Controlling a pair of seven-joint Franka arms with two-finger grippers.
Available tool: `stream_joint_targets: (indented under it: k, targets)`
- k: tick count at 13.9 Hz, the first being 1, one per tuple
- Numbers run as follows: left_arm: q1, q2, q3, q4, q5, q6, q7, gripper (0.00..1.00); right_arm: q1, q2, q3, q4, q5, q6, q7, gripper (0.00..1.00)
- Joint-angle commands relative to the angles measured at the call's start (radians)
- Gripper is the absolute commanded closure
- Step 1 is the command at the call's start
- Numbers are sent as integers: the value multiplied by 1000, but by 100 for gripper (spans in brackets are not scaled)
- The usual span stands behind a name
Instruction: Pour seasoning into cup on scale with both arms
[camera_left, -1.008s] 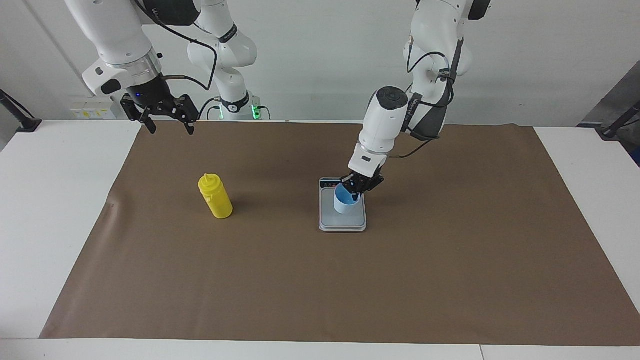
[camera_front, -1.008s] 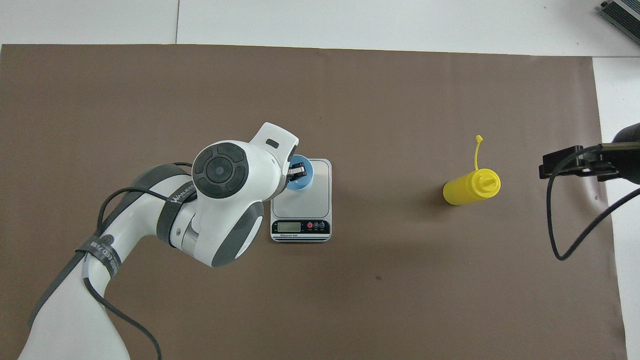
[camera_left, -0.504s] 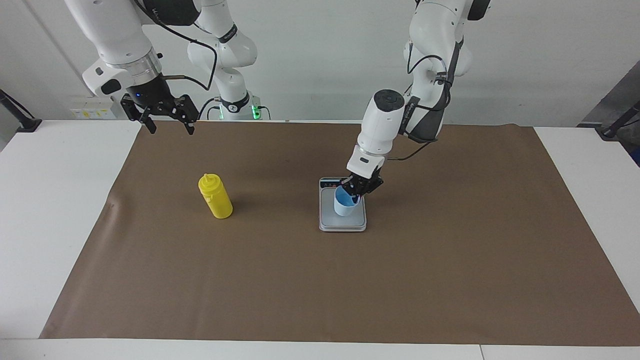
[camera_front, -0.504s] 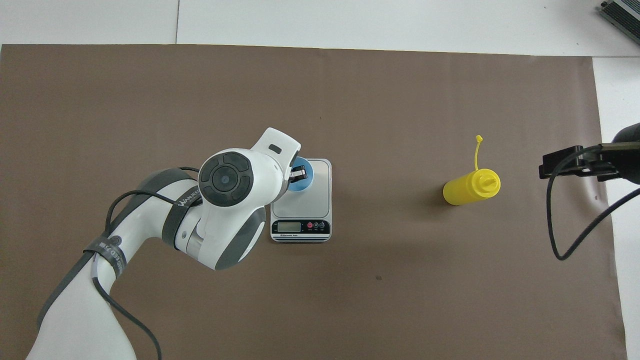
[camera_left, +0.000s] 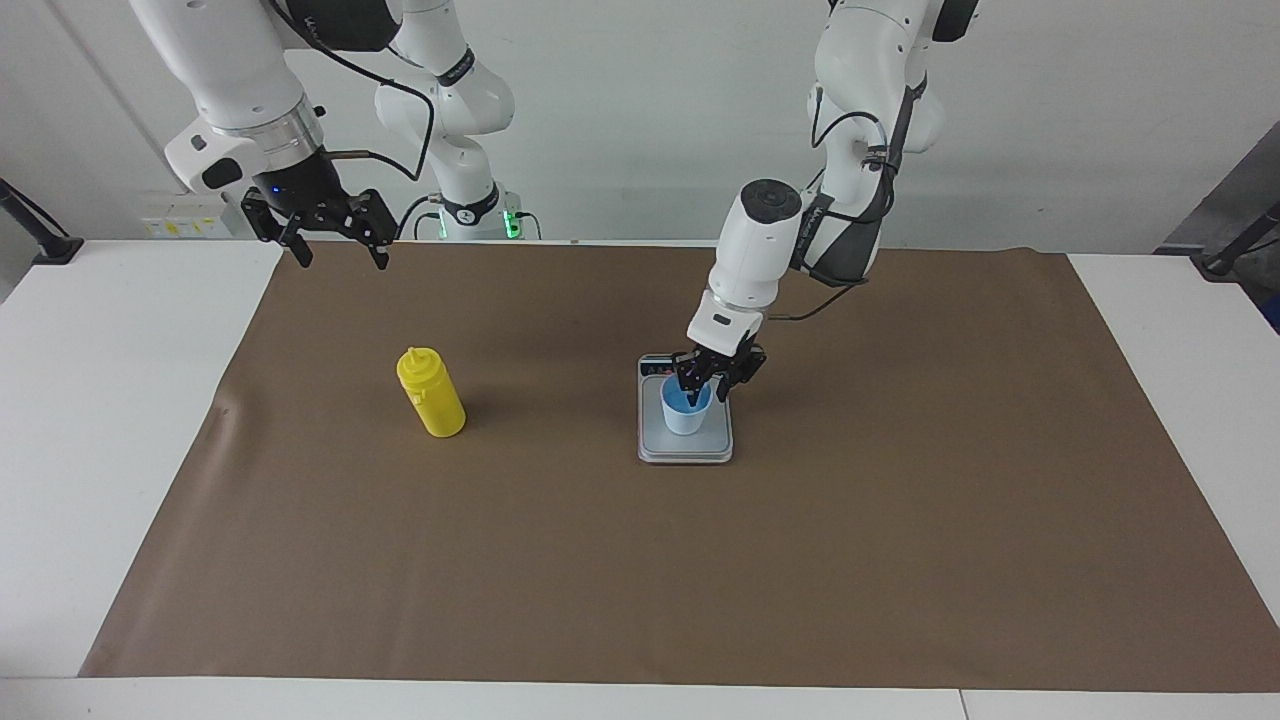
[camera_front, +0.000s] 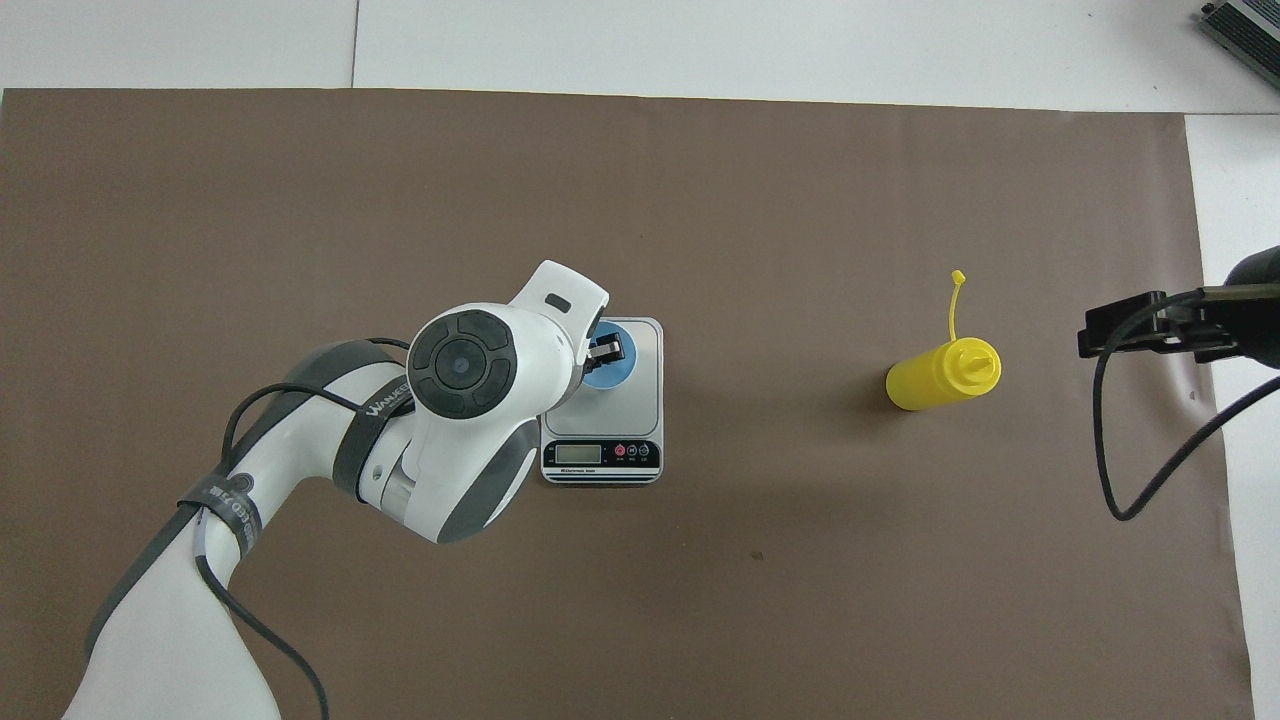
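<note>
**Cup standing on the scale, left gripper at its rim**

The light-blue cup (camera_left: 687, 410) stands upright on the grey plate of the scale (camera_left: 685, 447), which lies on the brown mat (camera_left: 900, 520) covering the middle of the table (camera_left: 100, 420). The scale's display strip is on the edge nearer the robots. The left gripper (camera_left: 706, 390) hangs directly over the cup at its rim, on the side toward the left arm's end of the table; its jaws stand parted, one fingertip over the cup's blue inside and one outside the wall (whether either still touches the wall cannot be told).

The yellow seasoning bottle (camera_left: 431, 393) stands upright on the mat, well apart from the scale toward the right arm's end of the table, its tethered cap hanging off the nozzle. The right gripper (camera_left: 336, 252) waits raised over the mat's edge at the right arm's end of the table, jaws spread wide and grasping nothing.
</note>
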Motion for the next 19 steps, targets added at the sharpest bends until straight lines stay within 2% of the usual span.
stream_joint_targets:
  k: [1,12,17,19]
  targets:
    - [17,-44,20,20,40,-86,-9,0,-5,-8,0,-12,1,6,-23,0]
    - [325,-230,23,40,41,-378,509,0,-5,-8,0,-12,1,6,-21,0]
    - [417,-275,24,53,38,-478,702,0,-5,-8,0,-12,1,6,-21,0]
    - [440,-275,26,98,38,-527,773,0,6,-14,3,-17,9,-43,-23,0]
